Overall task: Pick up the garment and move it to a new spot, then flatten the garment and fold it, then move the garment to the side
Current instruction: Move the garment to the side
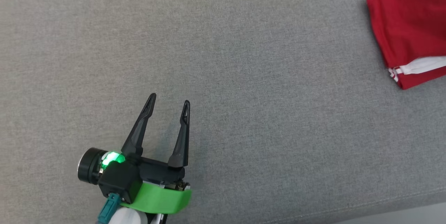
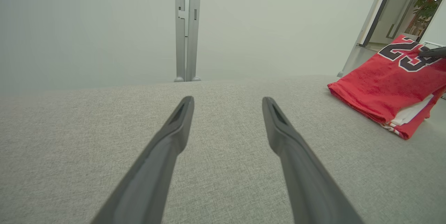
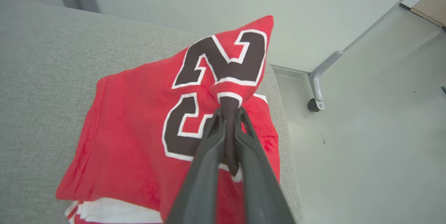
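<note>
The garment [image 1: 407, 25] is a red jersey with white trim and a dark number, lying folded at the far right of the grey surface. In the right wrist view my right gripper [image 3: 229, 112] is shut on a pinched fold of the garment [image 3: 132, 126], right at the dark numeral, and the cloth rises in a peak around the fingertips. The left wrist view shows the garment [image 2: 383, 81] lifted at its far corner. My left gripper [image 1: 169, 99] stands open over bare fabric at the lower left, far from the garment; its fingers [image 2: 174, 130] hold nothing.
The grey upholstered surface [image 1: 223, 60] stretches wide to the left of the garment. Its front edge [image 1: 400, 203] runs along the lower right. Beyond its right end lie a pale floor [image 3: 366, 130] and a wheeled grey frame leg [image 3: 315, 103].
</note>
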`<state>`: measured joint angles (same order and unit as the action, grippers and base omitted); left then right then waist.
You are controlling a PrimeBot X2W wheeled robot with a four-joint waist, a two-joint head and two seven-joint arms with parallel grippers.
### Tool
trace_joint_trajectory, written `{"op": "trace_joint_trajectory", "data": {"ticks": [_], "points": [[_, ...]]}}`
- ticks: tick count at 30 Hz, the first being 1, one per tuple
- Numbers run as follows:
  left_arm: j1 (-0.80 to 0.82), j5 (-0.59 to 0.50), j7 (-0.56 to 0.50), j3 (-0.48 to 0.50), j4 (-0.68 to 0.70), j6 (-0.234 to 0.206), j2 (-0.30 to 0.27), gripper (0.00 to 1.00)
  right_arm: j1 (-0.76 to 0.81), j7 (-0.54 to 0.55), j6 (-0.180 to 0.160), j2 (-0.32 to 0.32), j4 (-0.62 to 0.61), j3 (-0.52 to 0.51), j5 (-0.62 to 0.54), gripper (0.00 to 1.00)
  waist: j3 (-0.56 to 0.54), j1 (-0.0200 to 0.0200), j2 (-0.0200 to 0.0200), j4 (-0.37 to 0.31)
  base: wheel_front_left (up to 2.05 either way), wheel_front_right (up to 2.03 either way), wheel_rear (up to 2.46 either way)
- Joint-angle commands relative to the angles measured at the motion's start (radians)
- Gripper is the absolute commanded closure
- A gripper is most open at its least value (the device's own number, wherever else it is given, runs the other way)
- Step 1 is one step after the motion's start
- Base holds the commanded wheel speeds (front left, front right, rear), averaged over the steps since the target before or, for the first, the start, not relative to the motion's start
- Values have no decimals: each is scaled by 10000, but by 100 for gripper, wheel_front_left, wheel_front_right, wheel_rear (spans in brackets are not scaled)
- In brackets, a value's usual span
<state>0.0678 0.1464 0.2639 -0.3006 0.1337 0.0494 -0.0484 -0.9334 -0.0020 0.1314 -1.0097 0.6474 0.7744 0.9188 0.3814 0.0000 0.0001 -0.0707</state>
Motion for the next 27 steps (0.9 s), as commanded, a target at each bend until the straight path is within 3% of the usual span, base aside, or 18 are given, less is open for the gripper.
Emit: {"op": "trace_joint_trajectory", "data": {"ticks": [1, 3, 4, 5, 11, 16, 19, 23, 27], "points": [[233, -177, 1, 7, -51, 132, -41, 0, -309, -51, -16, -87, 93, -113, -207, 100, 1115, 0, -1, -594, 0, 0, 0], [316, -353, 1, 11, -112, 251, -43, 0, -524, 68, -16, -173, 264, -268, -281, 96, 1324, 0, -1, -591, 0, 0, 0], [356, -433, 1, 27, -137, 309, -43, 0, -665, 101, -16, -232, 454, -394, -358, 68, 1424, 0, -1, -568, 0, 0, 0], [403, -462, 1, 45, -159, 348, -43, 0, -792, 72, -16, -281, 609, -467, -516, 0, 1477, 0, -1, -535, 0, 0, 0], [440, -307, 3, 172, -403, 380, -41, 0, -1056, -955, -14, 515, 1543, -711, -1980, 0, 1059, 0, -1, -204, 0, 0, 0], [-128, 71, 1, 193, -889, 54, -38, 0, 104, -2211, -14, 2344, 1995, -786, -2496, 0, -210, 0, -1, -9, 0, 0, 0], [-448, 428, 3, 208, -1077, 84, -37, 0, 930, -2534, -16, 3342, 1881, -921, -2602, 0, -928, 0, -1, 50, 0, 0, 0], [-924, 926, 1, 224, -1301, 154, -36, 0, 2195, -2646, -16, 4530, 1025, -1485, -2689, 0, -1918, 0, -1, 122, 0, 0, 0], [-1327, 935, 2, 333, -1719, -243, -37, 0, 4589, -2625, -14, 5760, -905, -3603, -3920, 0, -3060, 0, -1, 248, 0, 0, 0]]}}
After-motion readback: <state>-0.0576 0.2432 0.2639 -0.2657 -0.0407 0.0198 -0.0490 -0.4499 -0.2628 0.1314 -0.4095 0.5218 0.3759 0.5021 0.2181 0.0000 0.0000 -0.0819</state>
